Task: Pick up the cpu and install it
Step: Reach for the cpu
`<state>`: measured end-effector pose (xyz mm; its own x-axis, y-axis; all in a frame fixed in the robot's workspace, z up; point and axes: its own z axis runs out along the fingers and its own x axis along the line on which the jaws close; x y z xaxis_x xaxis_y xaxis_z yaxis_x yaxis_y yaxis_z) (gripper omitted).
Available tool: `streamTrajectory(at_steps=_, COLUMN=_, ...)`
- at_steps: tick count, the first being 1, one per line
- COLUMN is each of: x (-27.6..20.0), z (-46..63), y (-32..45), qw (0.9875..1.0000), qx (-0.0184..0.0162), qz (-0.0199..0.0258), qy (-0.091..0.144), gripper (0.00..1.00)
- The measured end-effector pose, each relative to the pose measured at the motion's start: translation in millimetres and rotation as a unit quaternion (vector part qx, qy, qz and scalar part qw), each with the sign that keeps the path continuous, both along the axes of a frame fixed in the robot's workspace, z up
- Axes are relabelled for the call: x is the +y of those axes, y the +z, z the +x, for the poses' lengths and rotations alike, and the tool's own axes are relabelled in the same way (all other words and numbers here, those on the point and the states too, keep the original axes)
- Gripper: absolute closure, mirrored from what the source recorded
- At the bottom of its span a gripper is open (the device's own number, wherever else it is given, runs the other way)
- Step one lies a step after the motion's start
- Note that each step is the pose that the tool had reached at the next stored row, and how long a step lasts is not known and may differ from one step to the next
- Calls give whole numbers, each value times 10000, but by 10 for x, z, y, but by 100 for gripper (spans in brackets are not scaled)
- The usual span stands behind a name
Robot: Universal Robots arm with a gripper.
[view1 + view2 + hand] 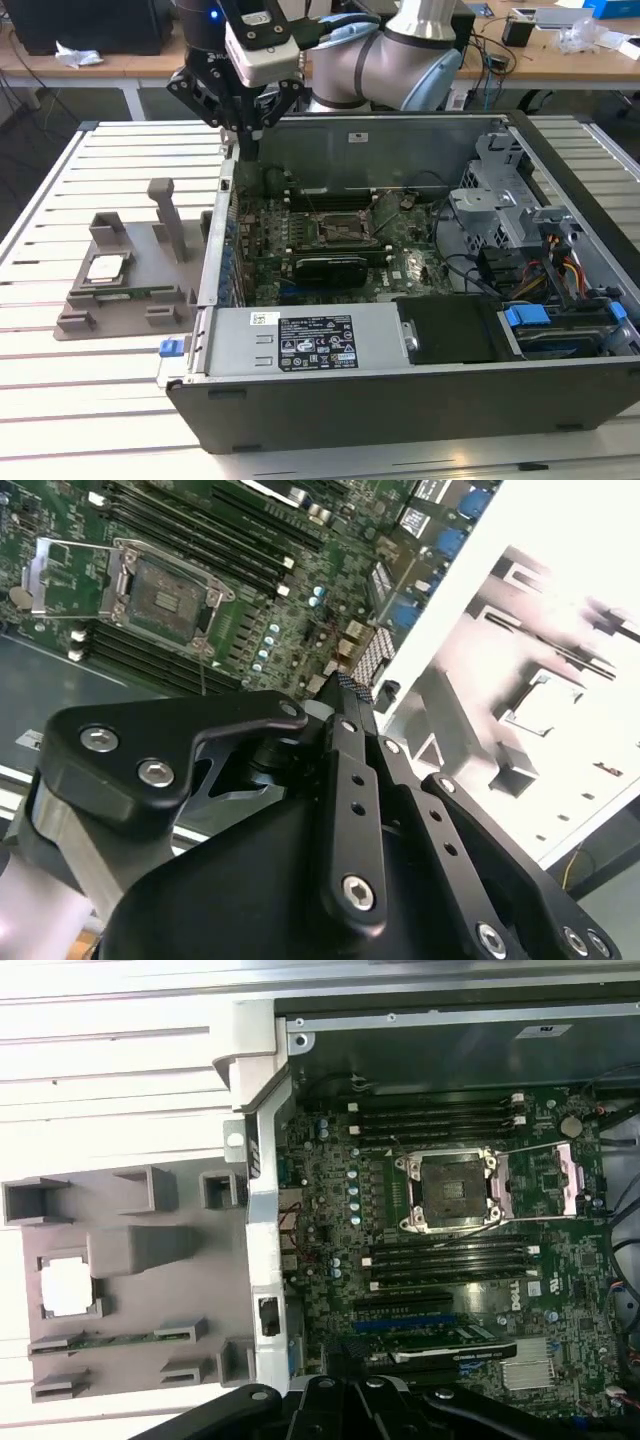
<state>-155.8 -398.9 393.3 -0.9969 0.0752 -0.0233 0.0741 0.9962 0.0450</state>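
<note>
The cpu (105, 268) is a small silver square lying in a recess of the grey plastic tray (130, 300), on the table at the exterior view's left of the open computer case. It also appears in the first wrist view as the cpu (68, 1285). My gripper (246, 140) hangs above the case's back corner nearest the tray, well above the cpu and touching nothing. Its black fingers (347, 720) meet at the tips with nothing between them. The motherboard's socket (447, 1192) is bare, its metal frame (575, 1175) swung open beside it.
The case wall (262, 1210) stands between tray and motherboard. Memory slots (440, 1120) flank the socket, and a black finned card (325, 265) lies in front of it. A tall grey post (170, 215) rises from the tray. Power supply (310, 340), drive bays and cables fill the case's near and right side.
</note>
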Motion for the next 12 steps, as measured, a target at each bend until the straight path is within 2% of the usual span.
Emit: streamTrajectory(at_steps=12, x=0, z=-318, y=0, qw=10000, qx=0, qz=0, qy=0, gripper=89)
